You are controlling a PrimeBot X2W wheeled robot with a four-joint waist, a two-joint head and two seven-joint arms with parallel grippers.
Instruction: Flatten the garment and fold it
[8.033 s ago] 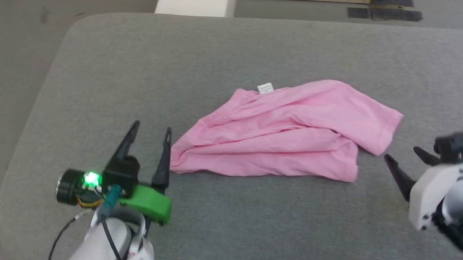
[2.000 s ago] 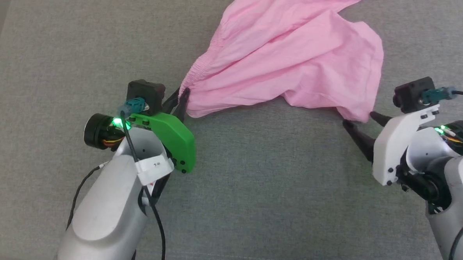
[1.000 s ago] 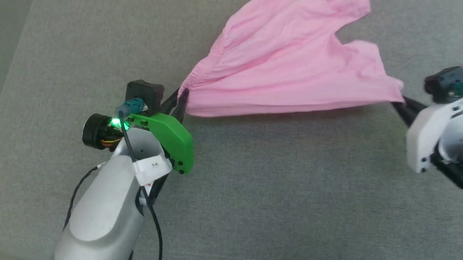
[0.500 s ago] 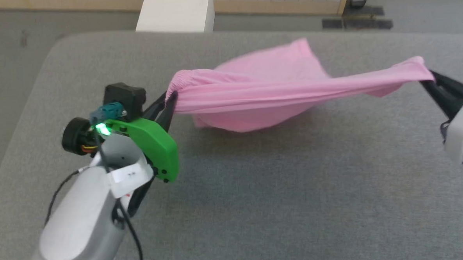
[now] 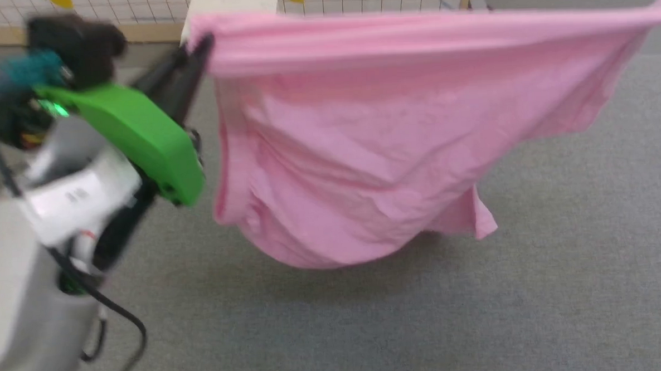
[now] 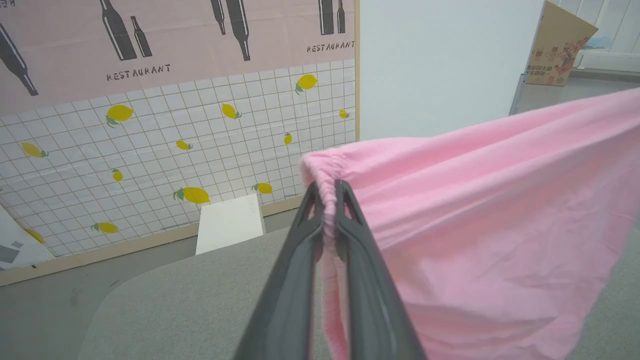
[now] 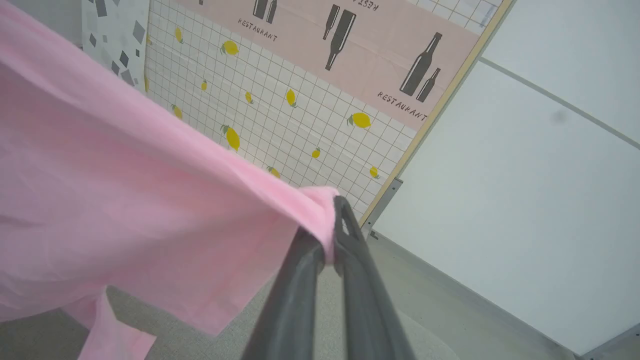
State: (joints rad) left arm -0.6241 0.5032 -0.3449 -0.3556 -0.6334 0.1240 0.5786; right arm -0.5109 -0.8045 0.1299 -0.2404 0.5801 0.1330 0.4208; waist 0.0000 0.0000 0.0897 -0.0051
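The garment [image 5: 373, 150], light pink shorts, hangs in the air, stretched taut between my two grippers above the grey padded surface [image 5: 563, 287]. My left gripper [image 5: 204, 43] is shut on the gathered waistband corner at the upper left of the head view; the left wrist view shows the waistband [image 6: 325, 175] pinched at my left gripper [image 6: 327, 192]. In the right wrist view my right gripper [image 7: 332, 227] is shut on the opposite corner of the garment [image 7: 125, 190]. The cloth sags in the middle and its lower edge hangs just above the surface.
A white block [image 5: 228, 6] stands beyond the far edge of the grey surface, in front of a lemon-patterned tiled wall panel [image 6: 150, 165]. A cardboard box [image 6: 557, 47] sits far right by the wall.
Both grippers have lifted the garment up off the surface and pulled it tight between them; it now hangs spread in the air. The head camera has tilted up too.
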